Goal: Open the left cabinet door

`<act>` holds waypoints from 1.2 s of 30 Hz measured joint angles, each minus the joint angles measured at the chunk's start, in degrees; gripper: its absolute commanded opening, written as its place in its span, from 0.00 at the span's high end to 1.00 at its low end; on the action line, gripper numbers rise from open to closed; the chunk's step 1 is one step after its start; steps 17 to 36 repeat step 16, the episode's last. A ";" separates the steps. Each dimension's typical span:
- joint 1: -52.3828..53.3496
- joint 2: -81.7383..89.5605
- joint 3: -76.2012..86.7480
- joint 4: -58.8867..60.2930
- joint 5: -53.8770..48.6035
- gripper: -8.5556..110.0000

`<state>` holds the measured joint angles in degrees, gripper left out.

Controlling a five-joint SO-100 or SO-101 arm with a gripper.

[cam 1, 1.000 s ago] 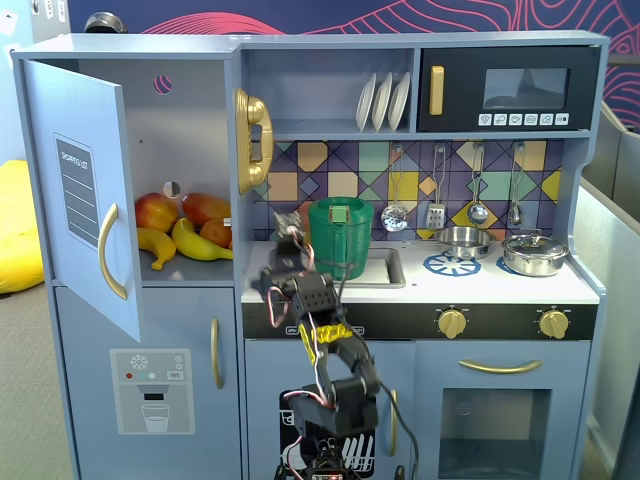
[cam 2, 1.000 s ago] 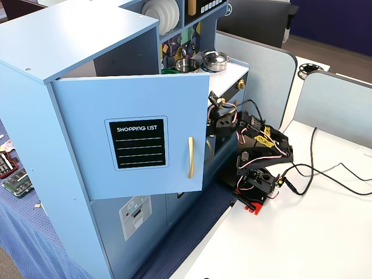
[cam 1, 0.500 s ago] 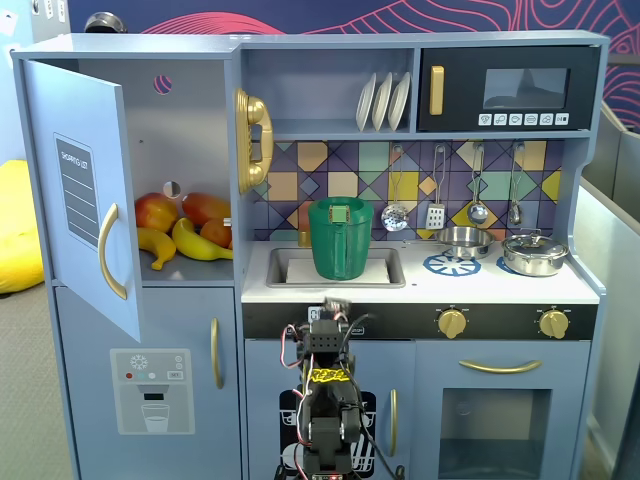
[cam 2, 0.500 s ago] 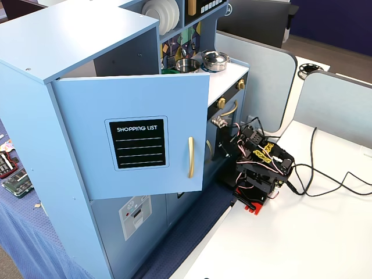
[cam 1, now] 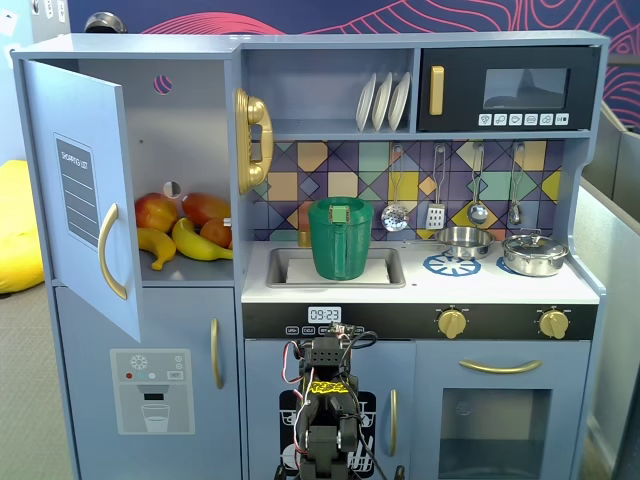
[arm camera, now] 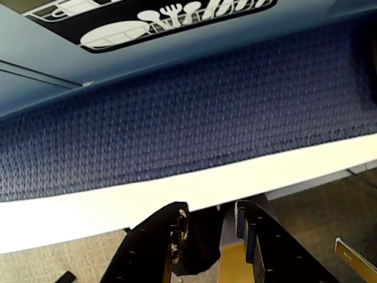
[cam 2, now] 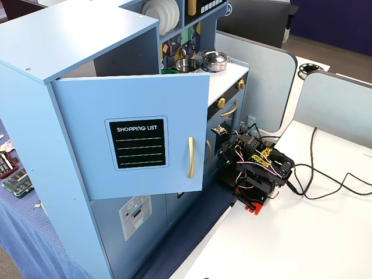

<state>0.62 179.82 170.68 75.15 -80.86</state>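
Folding lower than before: arm [cam 2: 256, 168] | hand [arm camera: 207, 227] slightly parted, empty | left cabinet door [cam 2: 139, 139] stays open

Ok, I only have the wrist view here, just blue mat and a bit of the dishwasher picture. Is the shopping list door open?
Observer: Yes. In a fixed view the left cabinet door stands swung wide, with toy fruit showing on the shelf behind it.
Operator: And where am I relative to it?
Observer: The arm sits folded low at the foot of the kitchen. The gripper holds nothing and is well clear of the door's gold handle.
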 measured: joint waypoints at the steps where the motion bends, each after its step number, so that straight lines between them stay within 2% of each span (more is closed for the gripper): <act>1: 0.00 0.00 0.00 0.00 0.00 0.93; 16: 0.18 2.64 0.53 2.37 -7.03 0.93; 36: 0.18 2.64 0.53 2.37 -7.03 0.93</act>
